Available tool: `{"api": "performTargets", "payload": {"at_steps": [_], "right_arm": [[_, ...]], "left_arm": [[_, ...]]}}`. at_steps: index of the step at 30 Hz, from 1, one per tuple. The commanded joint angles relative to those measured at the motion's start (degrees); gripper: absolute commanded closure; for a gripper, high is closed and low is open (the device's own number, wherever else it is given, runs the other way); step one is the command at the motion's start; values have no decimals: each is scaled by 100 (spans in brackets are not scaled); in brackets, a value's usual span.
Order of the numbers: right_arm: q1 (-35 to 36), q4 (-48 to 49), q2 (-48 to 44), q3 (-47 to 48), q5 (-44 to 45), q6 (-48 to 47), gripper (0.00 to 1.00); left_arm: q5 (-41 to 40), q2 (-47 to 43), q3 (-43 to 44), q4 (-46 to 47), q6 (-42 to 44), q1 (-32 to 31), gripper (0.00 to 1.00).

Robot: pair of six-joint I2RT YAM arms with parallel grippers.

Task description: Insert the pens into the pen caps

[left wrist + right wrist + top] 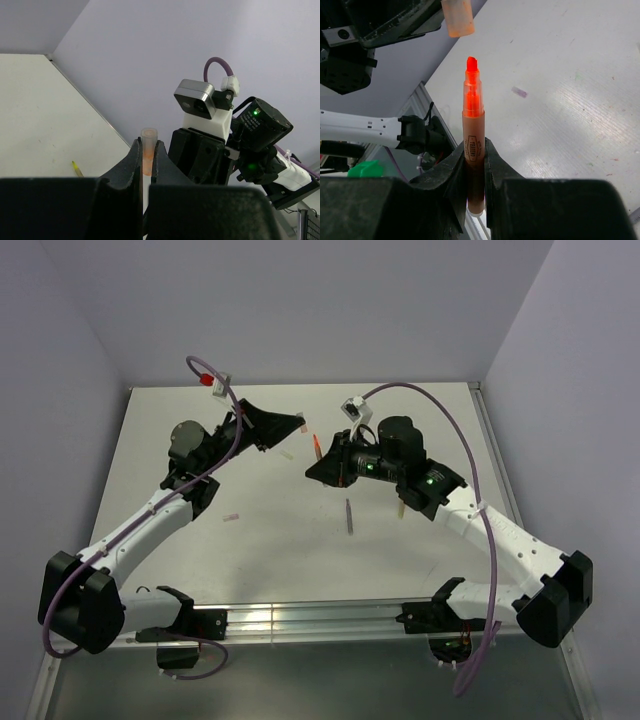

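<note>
Nearest you, the dark pen point(350, 515) lies loose on the table point(270, 560) (not this step's concern). Beyond it, your right gripper point(474, 165) is clamped on the lower barrel of the orange pen point(472, 120), whose bare tip points away towards the left arm. Just past that tip, not touching it and a little to one side of the pen's long axis, hangs the orange cap point(457, 17), pinched in the closed left gripper point(148, 155). I'd judge you must line cap and tip up before pushing along that axis.
</note>
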Motion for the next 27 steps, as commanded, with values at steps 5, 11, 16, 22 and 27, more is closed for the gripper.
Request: {"api": "performTargets", "payload": {"at_steps": [5, 11, 16, 22, 27], "right_arm": [[140, 102, 135, 110, -18, -94, 100], [167, 93, 136, 163, 44, -111, 100], [167, 58, 144, 207, 105, -138, 100], [167, 40, 136, 224, 132, -146, 100], [167, -4, 109, 251, 220, -182, 100]], "left_arm": [[169, 74, -36, 625, -270, 59, 100], [222, 179, -27, 661, -332, 60, 100], [301, 241, -36, 792, -402, 60, 100], [345, 258, -9, 696, -359, 42, 100], [389, 311, -1, 714, -367, 33, 100]]}}
